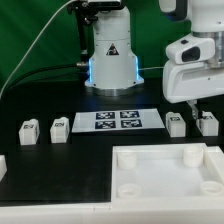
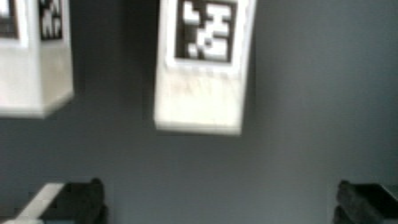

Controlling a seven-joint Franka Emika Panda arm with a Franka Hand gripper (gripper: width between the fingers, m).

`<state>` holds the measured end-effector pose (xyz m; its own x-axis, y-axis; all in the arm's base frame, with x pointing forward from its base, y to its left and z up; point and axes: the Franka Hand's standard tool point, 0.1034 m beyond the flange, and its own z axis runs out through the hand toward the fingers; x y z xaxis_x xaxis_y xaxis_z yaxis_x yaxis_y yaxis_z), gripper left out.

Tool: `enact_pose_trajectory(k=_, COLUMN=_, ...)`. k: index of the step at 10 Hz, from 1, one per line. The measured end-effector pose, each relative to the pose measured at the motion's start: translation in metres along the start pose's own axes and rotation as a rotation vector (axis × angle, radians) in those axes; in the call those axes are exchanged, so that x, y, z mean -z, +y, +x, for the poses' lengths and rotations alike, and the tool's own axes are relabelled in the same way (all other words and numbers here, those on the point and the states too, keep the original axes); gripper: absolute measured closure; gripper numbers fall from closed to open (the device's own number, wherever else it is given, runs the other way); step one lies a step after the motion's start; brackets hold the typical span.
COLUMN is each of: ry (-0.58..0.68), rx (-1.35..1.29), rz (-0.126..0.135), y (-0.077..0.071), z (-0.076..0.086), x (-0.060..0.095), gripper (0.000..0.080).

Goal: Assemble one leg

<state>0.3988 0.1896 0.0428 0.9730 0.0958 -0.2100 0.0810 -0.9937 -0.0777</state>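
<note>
panel: a large white square plastic tray-like panel [image 1: 165, 172] with round corner holes lies flat at the near edge of the black table [image 1: 60, 165], toward the exterior view's right.
left blocks: beyond the panel, on the exterior view's left, an outer left block [image 1: 28, 131] and an inner left block [image 1: 58, 127] stand side by side, apart; both are small, white, plastic, with a black-and-white tag.
marker board: the thin flat white marker board [image 1: 120, 119] with four tags lies mid-table, between the two pairs of blocks.
right blocks: an inner right block [image 1: 177, 124] and an outer right block [image 1: 207, 122], alike to the left ones, stand just beside each other past the panel's far edge.
leg: in the wrist view the leg [image 2: 205, 70], a small white plastic block with a square tag, lies on the dark table ahead of the finger gap; a neighbour block [image 2: 32, 55] lies beside it, apart. which of the right blocks it is, cannot tell.
gripper: the gripper [image 1: 188, 103] hovers over the right blocks, clear of them; its dark fingertips [image 2: 71, 200] stand wide apart with nothing between.
robot base: a white robot base [image 1: 110, 55] with a blue glow stands farthest back, behind the marker board.
</note>
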Motion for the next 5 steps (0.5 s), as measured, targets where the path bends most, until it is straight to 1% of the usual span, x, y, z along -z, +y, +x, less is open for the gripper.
enact_pose_trajectory(k=1, ry=-0.107, rx=-0.004, rz=-0.011, y=-0.0023, z=0.003, x=0.0022, gripper=0.015)
enact_pose_trajectory(k=2, ry=-0.21, rx=-0.01, rz=-0.021, y=-0.0017, z=0.0018, x=0.0032, gripper=0.015)
enact_pose_trajectory(k=3, ry=-0.291, rx=-0.021, rz=-0.025, y=0.001, z=0.0039, x=0.0045, gripper=0.015)
enact_pose_trajectory(k=4, ry=-0.409, rx=-0.026, rz=-0.03, y=0.0037, z=-0.0014, x=0.007, gripper=0.015)
enact_pose_trajectory(k=5, ry=-0.515, rx=-0.028, rz=-0.027, y=0.0061, z=0.0009, x=0.0076, gripper=0.015)
